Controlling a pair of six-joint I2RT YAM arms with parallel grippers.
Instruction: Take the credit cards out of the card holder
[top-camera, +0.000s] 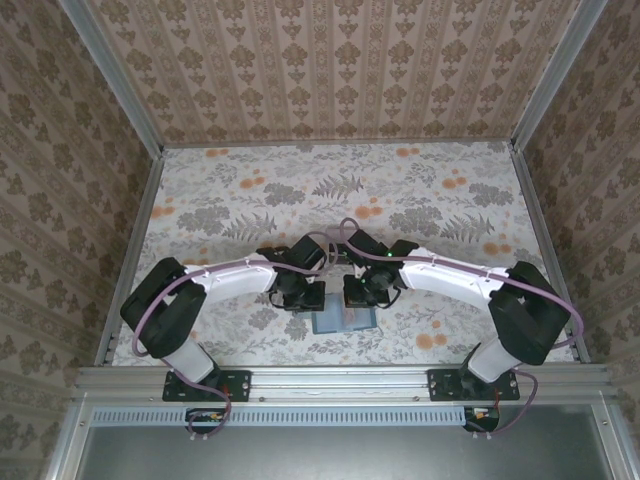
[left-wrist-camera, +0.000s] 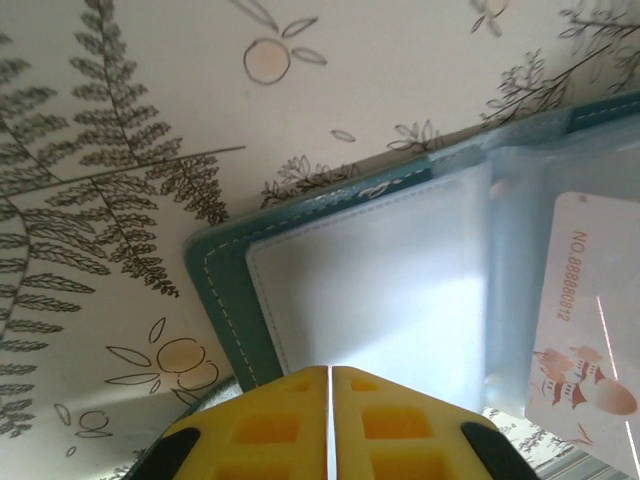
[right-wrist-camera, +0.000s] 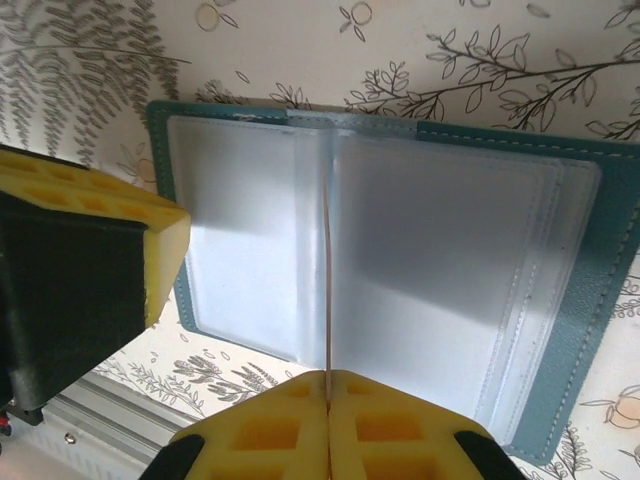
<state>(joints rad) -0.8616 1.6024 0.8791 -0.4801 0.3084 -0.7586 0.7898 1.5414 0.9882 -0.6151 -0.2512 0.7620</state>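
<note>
Right end effector (right-wrist-camera: 327, 388) closed on an edge-on pale card (left-wrist-camera: 590, 310); left end effector (left-wrist-camera: 330, 380) closed, touching the open teal card holder (right-wrist-camera: 450, 280).

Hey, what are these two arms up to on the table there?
Two robot arms are working over a teal card holder lying open on the flowered table. The right hand is closed on a pale card, which its own camera sees edge-on above the clear sleeves. The left hand is shut and sits at the holder's edge, likely pinning it down. I can't tell whether other cards are inside.
</note>
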